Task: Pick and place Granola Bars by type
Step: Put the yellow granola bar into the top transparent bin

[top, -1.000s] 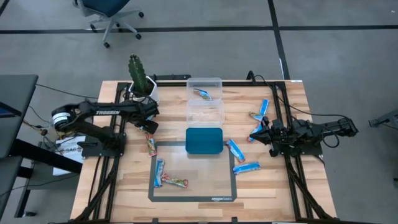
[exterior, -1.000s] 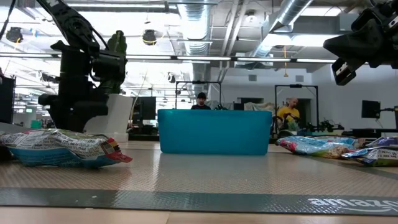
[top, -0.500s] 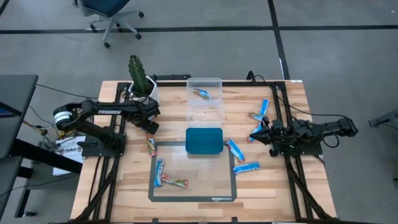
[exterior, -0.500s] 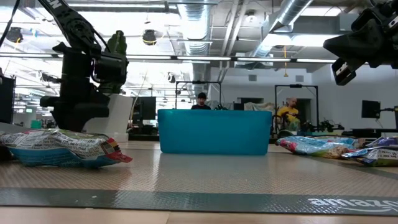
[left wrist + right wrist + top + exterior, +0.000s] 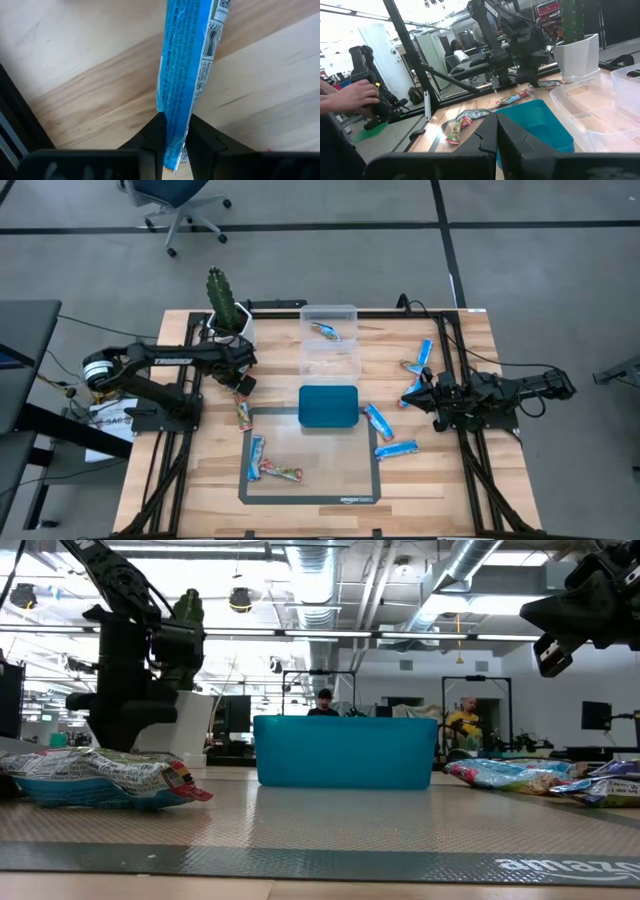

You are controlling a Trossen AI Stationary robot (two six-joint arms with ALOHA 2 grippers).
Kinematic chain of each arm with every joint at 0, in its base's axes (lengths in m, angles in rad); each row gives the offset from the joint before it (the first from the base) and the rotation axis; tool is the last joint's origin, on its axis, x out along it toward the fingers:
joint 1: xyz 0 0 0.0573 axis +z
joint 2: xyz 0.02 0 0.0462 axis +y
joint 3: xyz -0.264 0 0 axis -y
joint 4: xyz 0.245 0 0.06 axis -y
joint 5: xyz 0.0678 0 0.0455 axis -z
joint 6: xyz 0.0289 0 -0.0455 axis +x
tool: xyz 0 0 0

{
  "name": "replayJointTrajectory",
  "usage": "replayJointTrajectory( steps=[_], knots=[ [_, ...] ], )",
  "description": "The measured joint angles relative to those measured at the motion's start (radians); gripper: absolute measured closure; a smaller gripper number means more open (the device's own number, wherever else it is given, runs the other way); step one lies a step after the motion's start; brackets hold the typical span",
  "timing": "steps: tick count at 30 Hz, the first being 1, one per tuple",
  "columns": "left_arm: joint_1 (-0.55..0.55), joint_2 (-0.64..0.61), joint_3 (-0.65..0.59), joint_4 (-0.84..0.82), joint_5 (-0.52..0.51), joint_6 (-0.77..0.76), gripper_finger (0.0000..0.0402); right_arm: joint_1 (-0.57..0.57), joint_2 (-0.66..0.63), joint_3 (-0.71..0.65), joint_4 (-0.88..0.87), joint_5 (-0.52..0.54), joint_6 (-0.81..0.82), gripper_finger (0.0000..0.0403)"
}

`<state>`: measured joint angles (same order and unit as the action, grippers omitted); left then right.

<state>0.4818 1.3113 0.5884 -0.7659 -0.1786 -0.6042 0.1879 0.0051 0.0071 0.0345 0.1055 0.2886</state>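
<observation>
My left gripper point(image 5: 243, 384) points down at the table's left side, beside the white cactus pot point(image 5: 228, 326), and is shut on a blue granola bar point(image 5: 187, 60). In the high view the gripper hides that bar. A multicoloured bar point(image 5: 243, 415) lies just in front of it. On the grey mat rest a blue bar point(image 5: 256, 457) and a multicoloured bar point(image 5: 283, 472). More blue bars point(image 5: 378, 420) point(image 5: 396, 449) point(image 5: 424, 352) lie flat on the right. My right gripper point(image 5: 437, 394) hovers shut and level at the right, holding nothing. My left gripper pinches the blue bar's near end point(image 5: 173, 150) between its two fingers, coming from above and pointing down. The wrapper is squeezed narrow where the fingers meet it. The rest of the bar stretches away from the fingers along the wooden tabletop.
A teal tray point(image 5: 329, 406) stands mid-table at the mat's far edge. Behind it is a clear two-compartment box point(image 5: 330, 358) with one bar point(image 5: 325, 331) in its far compartment. Black frame rails run along both sides. A person's hand point(image 5: 355, 95) shows beyond the table.
My left gripper has stayed in place beside the cactus pot and its fingers have drawn together, shutting on the blue bar's end.
</observation>
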Motion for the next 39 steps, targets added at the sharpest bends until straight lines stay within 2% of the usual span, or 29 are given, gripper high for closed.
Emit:
replayJointTrajectory(
  steps=[6,10,17,23,31,39],
  knots=[
    [-0.033,-0.132,0.001,-0.007,0.011,-0.037,0.0347,0.000,0.000,0.000,0.000,0.000,0.000,0.0403],
    [-0.065,-0.257,0.002,-0.007,0.043,-0.107,0.0347,0.000,0.000,0.000,0.000,0.000,0.000,0.0403],
    [-0.136,-0.489,0.002,0.030,0.034,-0.201,0.0347,0.000,0.000,0.000,0.000,0.000,0.000,0.0403],
    [-0.208,-0.640,0.002,0.091,-0.062,-0.245,0.0347,0.000,0.000,0.000,0.000,0.000,0.000,0.0403],
    [-0.272,-0.742,0.002,0.178,-0.209,-0.238,0.0347,0.000,0.000,0.000,0.000,0.000,0.000,0.0403],
    [-0.274,-0.743,0.002,0.215,-0.229,-0.208,0.0347,0.000,0.000,0.000,0.000,0.000,0.000,0.0403]
  ],
)
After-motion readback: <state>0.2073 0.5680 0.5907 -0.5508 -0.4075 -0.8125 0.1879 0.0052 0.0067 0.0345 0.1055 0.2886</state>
